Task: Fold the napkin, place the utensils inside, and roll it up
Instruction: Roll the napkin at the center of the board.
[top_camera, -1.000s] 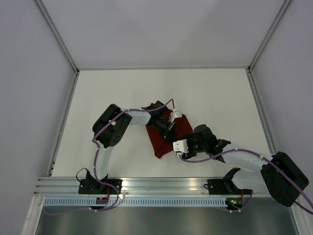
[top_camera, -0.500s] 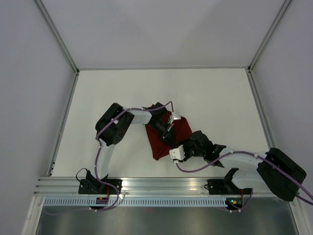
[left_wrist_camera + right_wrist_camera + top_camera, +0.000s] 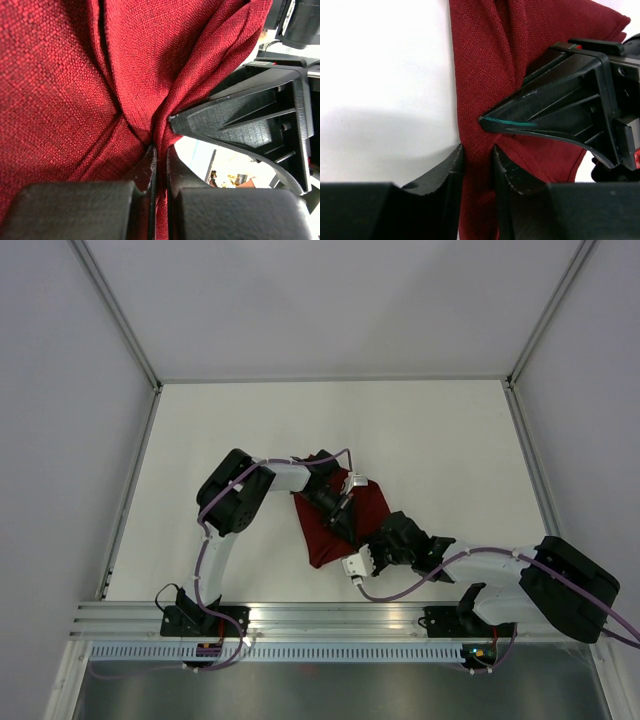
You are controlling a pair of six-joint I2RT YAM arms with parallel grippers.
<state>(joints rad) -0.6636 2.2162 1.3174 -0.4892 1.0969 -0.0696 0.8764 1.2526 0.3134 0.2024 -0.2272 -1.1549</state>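
2 pincers meet on 1 raised fold of the large, dark red, matte cloth napkin (image 3: 318, 538). From my top view the napkin lies bunched near the middle of the white desk (image 3: 430, 440), a little toward the near edge, with its narrow end pointing at the arm bases.

My left arm reaches in from the left and bends across the cloth, hiding part of it. In the left wrist view the left pincer (image 3: 160, 172) is closed almost to nothing, with a thin ridge of red fabric nipped between its 2 black fingers (image 3: 142, 172). Creases run out from that pinch across the cloth.

My right arm comes in low from the right. In the right wrist view the right pincer (image 3: 478, 175) stands narrow, with the napkin's fold filling the gap and both ribbed fingers (image 3: 447, 175) against the fabric. White desk shows to the left of that fold.

Each wrist camera sees the other pincer's black wedge-shaped finger pressed into the same ridge of cloth, so the 2 grips sit just beside each other.
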